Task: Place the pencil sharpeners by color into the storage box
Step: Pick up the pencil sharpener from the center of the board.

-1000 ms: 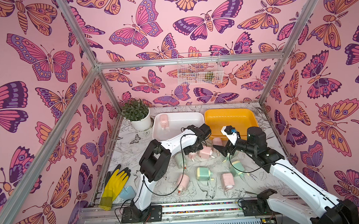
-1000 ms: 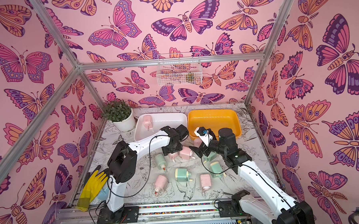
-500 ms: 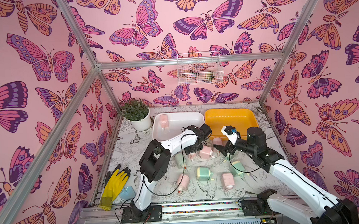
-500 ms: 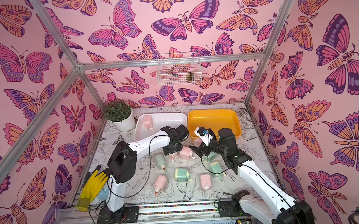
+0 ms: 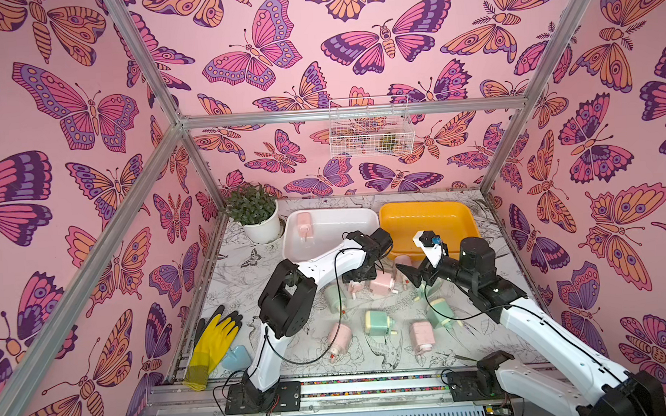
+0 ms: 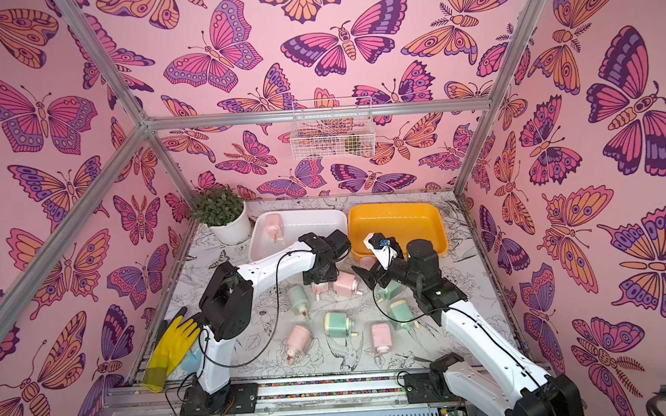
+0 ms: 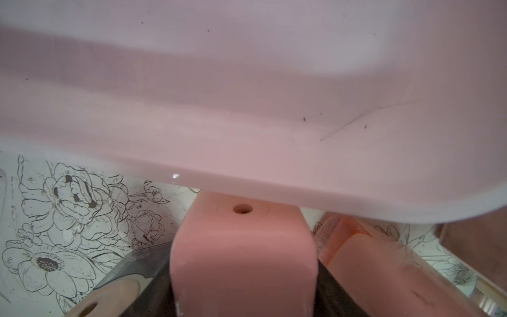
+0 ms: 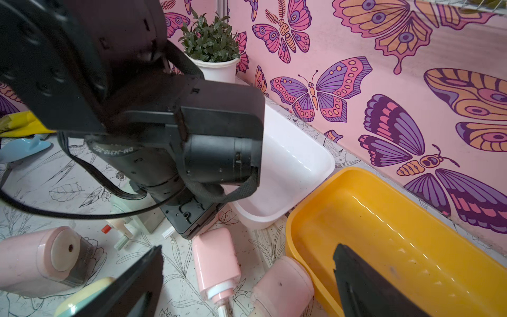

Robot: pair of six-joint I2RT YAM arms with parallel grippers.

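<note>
My left gripper (image 5: pixel 359 279) is shut on a pale pink pencil sharpener (image 7: pixel 242 247), low over the table just in front of the white storage box (image 5: pixel 332 232). Its black fingers (image 7: pixel 148 274) press the sharpener's sides. One pink sharpener (image 5: pixel 304 223) lies inside the white box; the orange box (image 5: pixel 428 224) holds nothing. My right gripper (image 8: pixel 247 280) hangs open above two pink sharpeners (image 8: pixel 216 260) (image 8: pixel 282 285) by the orange box's front wall. Several more sharpeners, mint green (image 5: pixel 379 323) and pink (image 5: pixel 339 338), lie scattered on the table in both top views.
A potted plant (image 5: pixel 256 216) stands at the back left beside the white box. A yellow glove (image 5: pixel 213 341) and a light blue object (image 5: pixel 235 356) lie at the front left. A wire basket (image 5: pixel 370 132) hangs on the back wall. The left arm's wrist (image 8: pixel 164 123) sits close to my right gripper.
The left gripper's jaws have closed slightly on the pink sharpener. Neither arm has visibly moved, and the right gripper stays open.
</note>
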